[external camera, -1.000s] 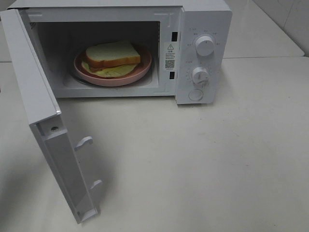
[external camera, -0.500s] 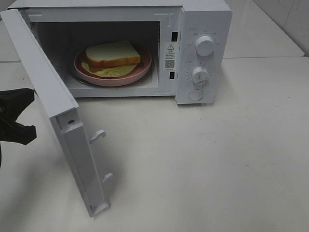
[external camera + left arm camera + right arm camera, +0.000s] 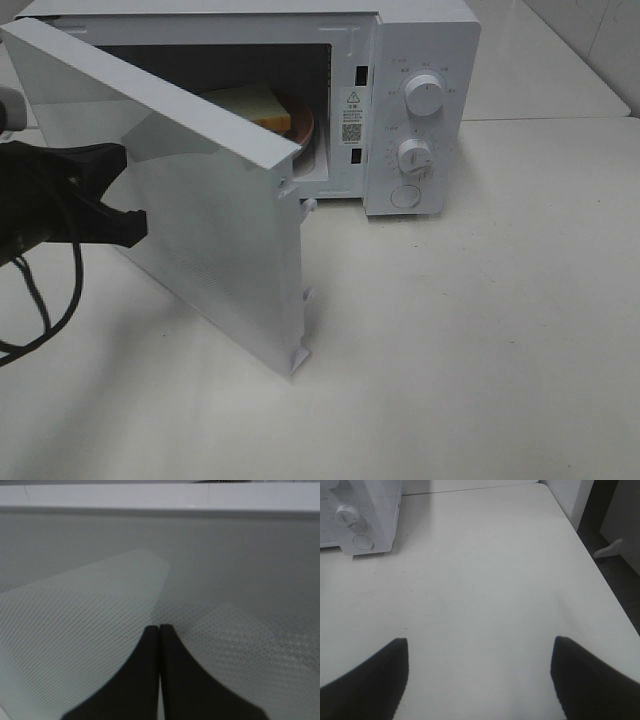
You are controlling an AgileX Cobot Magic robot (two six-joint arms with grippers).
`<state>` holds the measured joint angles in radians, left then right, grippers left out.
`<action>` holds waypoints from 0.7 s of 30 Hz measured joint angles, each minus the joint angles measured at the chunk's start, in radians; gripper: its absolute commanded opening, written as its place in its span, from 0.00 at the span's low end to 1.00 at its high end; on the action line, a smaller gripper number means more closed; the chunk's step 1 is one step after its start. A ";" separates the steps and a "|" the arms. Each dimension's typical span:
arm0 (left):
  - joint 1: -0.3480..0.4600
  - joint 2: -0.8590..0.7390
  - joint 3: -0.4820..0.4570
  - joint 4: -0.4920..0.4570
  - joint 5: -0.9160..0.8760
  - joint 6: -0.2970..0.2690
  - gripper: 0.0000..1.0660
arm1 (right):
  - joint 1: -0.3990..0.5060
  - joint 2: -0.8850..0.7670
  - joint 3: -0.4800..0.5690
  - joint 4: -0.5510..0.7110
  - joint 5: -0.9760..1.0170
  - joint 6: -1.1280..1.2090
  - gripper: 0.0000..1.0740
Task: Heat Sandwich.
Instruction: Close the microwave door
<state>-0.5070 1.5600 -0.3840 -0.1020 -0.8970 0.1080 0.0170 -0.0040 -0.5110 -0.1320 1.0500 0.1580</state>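
The sandwich [image 3: 255,103] lies on a pink plate [image 3: 304,122] inside the white microwave [image 3: 420,40]. Only a corner of each shows past the half-swung door [image 3: 210,210]. My left gripper [image 3: 135,212] is shut, with its black fingertips pressed against the door's outer face. In the left wrist view the left gripper [image 3: 159,627] holds nothing, and the dotted door window [image 3: 165,560] fills the picture. My right gripper [image 3: 480,640] is open over bare table. It holds nothing and is out of the high view.
Two knobs [image 3: 424,95] [image 3: 414,156] and a round button [image 3: 405,196] sit on the microwave's right panel. That panel also appears far off in the right wrist view [image 3: 355,522]. A black cable [image 3: 50,300] trails from the left arm. The table's right edge [image 3: 592,555] borders a dark gap.
The door has swung from wide open to about half shut. My left gripper came in from the left and moved right against the door's outer face. The sandwich is now mostly hidden.
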 measured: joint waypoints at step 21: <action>-0.210 0.248 -0.355 -0.325 0.032 0.186 0.00 | 0.000 0.000 0.000 0.000 0.000 0.000 0.70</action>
<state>-0.7170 1.8080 -0.7390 -0.4270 -0.8650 0.2940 0.0170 -0.0040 -0.5110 -0.1320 1.0500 0.1580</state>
